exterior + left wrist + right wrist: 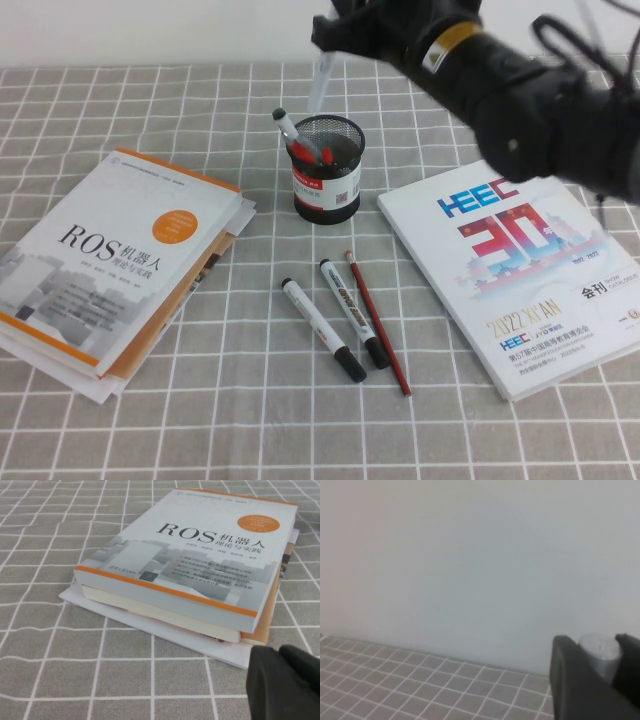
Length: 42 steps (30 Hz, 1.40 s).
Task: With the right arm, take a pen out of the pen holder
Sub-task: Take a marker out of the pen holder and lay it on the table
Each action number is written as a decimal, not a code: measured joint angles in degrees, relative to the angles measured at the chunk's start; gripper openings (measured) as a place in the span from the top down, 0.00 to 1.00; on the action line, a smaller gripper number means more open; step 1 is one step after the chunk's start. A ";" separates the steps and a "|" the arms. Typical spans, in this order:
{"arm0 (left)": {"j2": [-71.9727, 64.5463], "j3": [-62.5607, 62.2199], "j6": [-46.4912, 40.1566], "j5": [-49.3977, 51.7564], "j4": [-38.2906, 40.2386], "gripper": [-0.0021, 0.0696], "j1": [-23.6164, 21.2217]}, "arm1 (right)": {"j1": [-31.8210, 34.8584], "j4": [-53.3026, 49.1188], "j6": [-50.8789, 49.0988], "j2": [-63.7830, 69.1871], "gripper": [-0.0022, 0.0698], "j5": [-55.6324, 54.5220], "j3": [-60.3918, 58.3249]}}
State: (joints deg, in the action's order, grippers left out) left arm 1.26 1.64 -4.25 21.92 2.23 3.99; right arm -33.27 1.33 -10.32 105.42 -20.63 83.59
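Note:
A black mesh pen holder (328, 170) stands at the middle of the checked cloth, with a white marker (289, 127) and red pens leaning inside. My right gripper (332, 42) hangs above and behind the holder, shut on a pale grey pen (321, 82) that points down toward the rim, fully out of the holder. In the right wrist view the pen's round grey end (599, 651) sits between the black fingers (570, 680). My left gripper (286, 681) rests low over the cloth beside the book stack, its fingers together and holding nothing.
A stack of books with a ROS title (110, 260) lies on the left, and a white HEEC booklet (520, 270) on the right. Two markers (322, 315) (352, 312) and a red pencil (378, 322) lie in front of the holder.

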 joint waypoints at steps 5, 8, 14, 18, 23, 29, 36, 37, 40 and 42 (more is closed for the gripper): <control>0.00 0.00 0.00 0.00 0.00 0.98 0.00 | 0.00 -3.35 0.68 -7.31 0.82 10.21 0.00; 0.00 0.00 0.00 0.00 0.00 0.98 0.00 | 0.00 -4.16 0.68 -11.27 0.82 17.84 0.00; 0.00 0.00 0.00 0.00 0.00 0.98 0.00 | 0.00 -4.53 0.68 -17.88 0.82 38.31 0.00; 0.00 0.00 0.00 0.00 0.00 0.98 0.00 | 0.00 -2.49 0.68 -18.97 0.82 51.57 0.00; 0.00 0.00 0.00 0.00 0.00 0.98 0.00 | 0.00 -0.05 0.71 -17.05 0.82 61.68 0.00; 0.00 0.00 0.00 0.00 0.00 0.98 0.00 | 0.00 2.51 0.92 -9.85 0.82 67.55 0.00; 0.00 0.00 0.00 0.00 0.00 0.98 0.00 | 0.00 6.54 5.74 -0.53 0.82 65.32 0.50; 0.00 0.00 0.00 0.00 0.00 0.98 0.00 | 0.00 6.80 6.10 0.59 0.82 65.08 0.86; 0.00 0.00 0.00 0.00 0.00 0.98 0.00 | 0.00 7.32 6.59 4.27 0.82 64.45 2.77; 0.00 0.00 0.00 0.00 0.00 0.98 0.00 | 0.00 7.42 6.83 6.37 0.82 64.19 4.83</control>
State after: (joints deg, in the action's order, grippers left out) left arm 1.26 1.64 -4.25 21.92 2.23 3.99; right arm -33.27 8.75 -3.49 111.79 43.56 88.43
